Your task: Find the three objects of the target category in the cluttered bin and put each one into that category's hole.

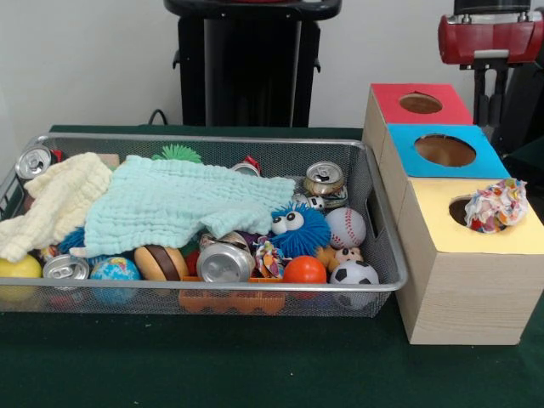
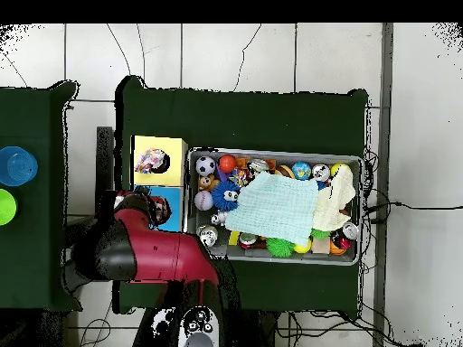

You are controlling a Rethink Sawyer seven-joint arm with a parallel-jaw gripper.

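Dark green tabletop (image 1: 255,374) before a pale wall; in the overhead view it stands on a floor of light tiles (image 2: 271,54), with a second green surface to one side bearing a blue cup (image 2: 16,165) and a green cup (image 2: 4,206).

Wire-mesh bin (image 1: 387,255) on the tabletop, filled with clutter. A mint cloth (image 1: 183,202) and a cream cloth (image 1: 55,204) cover the middle and one end. Visible around them: crushed cans (image 1: 223,262), a blue googly-eyed puffer toy (image 1: 297,229), a baseball (image 1: 346,226), a soccer ball (image 1: 354,274), an orange ball (image 1: 304,270), a globe ball (image 1: 115,269), a yellow ball (image 1: 17,267) and a green spiky toy (image 1: 177,153).

Just beside the bin, a row of three wooden boxes, each with a round hole: red-topped (image 1: 421,102), blue-topped (image 1: 442,151), yellow-topped (image 1: 489,234). A multicoloured, sprinkled item (image 1: 495,206), possibly a toy doughnut, rests on the yellow box's top, at the edge of its hole.

The red arm (image 2: 149,253) is over the far end of the boxes; its gripper cannot be made out clearly, so its state cannot be told.
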